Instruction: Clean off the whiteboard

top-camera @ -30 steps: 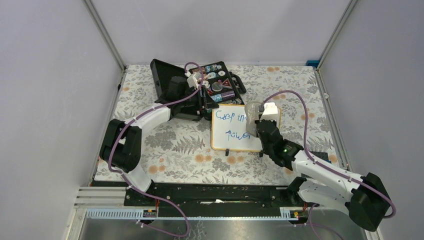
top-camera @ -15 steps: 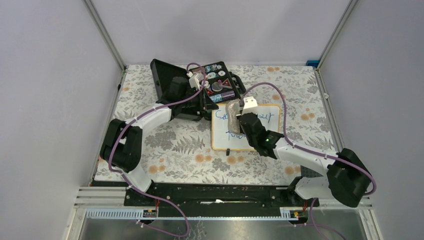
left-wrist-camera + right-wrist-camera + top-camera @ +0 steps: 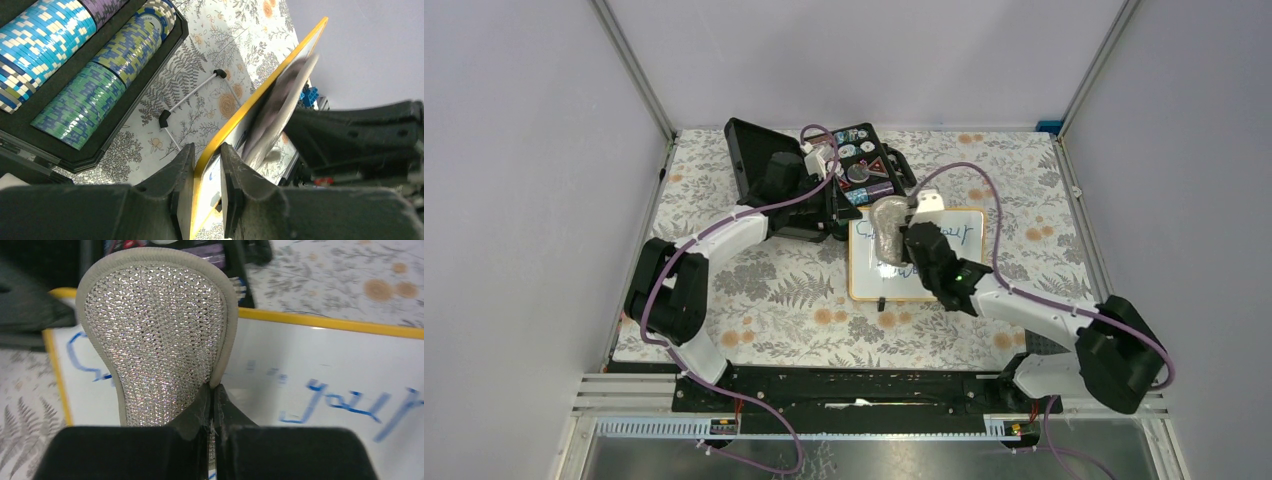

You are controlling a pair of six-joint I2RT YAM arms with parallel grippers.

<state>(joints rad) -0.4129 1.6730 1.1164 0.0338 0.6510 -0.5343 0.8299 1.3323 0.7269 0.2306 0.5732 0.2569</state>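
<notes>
The whiteboard [image 3: 964, 235] stands tilted above the floral cloth with blue writing on it. My left gripper [image 3: 844, 212] is shut on its left edge; in the left wrist view the fingers [image 3: 182, 172] clamp the yellow frame [image 3: 260, 95]. My right gripper [image 3: 911, 243] is shut on a glittery silver pad [image 3: 889, 230] and holds it over the board's upper left part. In the right wrist view the pad [image 3: 155, 330] stands above the shut gripper [image 3: 212, 395]. Blue strokes [image 3: 345, 402] show on the board [image 3: 325, 355] to the pad's right, with faint smudges between.
An open black case [image 3: 864, 165] of poker chips [image 3: 75, 65] stands just behind the board, its lid [image 3: 749, 150] raised at the left. A small blue object [image 3: 1049, 127] sits at the back right corner. Grey walls close in the table on three sides.
My right gripper has swept the pad leftward from the board's upper right to its upper left, then slightly up. The middle of the top line is now faint. The left arm has held still.
</notes>
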